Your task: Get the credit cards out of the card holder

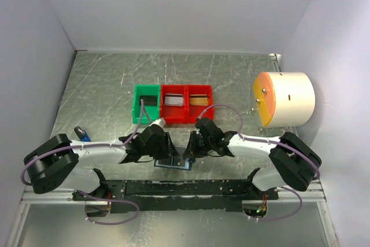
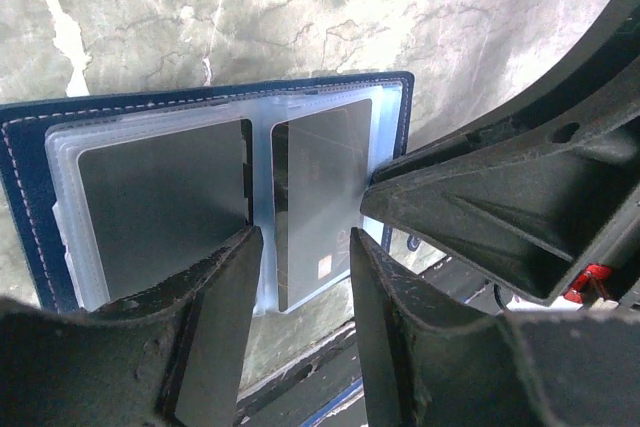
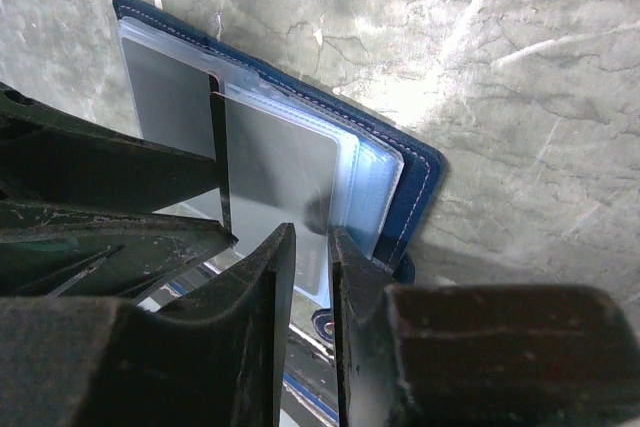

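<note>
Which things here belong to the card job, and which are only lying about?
Job: card holder, credit cards in its sleeves, likely the red bins holding cards and green bin.
Lying about: cream drum, blue tag.

Right gripper [image 3: 305,267] crowds the card holder [image 3: 420,179]; table [image 3: 500,47] beyond looks open.

The card holder [image 1: 173,163], navy blue with pale stitching along its edge, lies open and flat just on the near side of the row of bins [image 1: 172,113], its clear plastic sleeves facing up. Two dark grey credit cards [image 2: 160,209] sit side by side in those sleeves, one with a small pale mark near a corner [image 2: 322,197]. Inside the bins lie three more cards: a dark one [image 1: 150,101], a pale one [image 1: 172,100] and a tan-brown one [image 1: 198,101].
</note>
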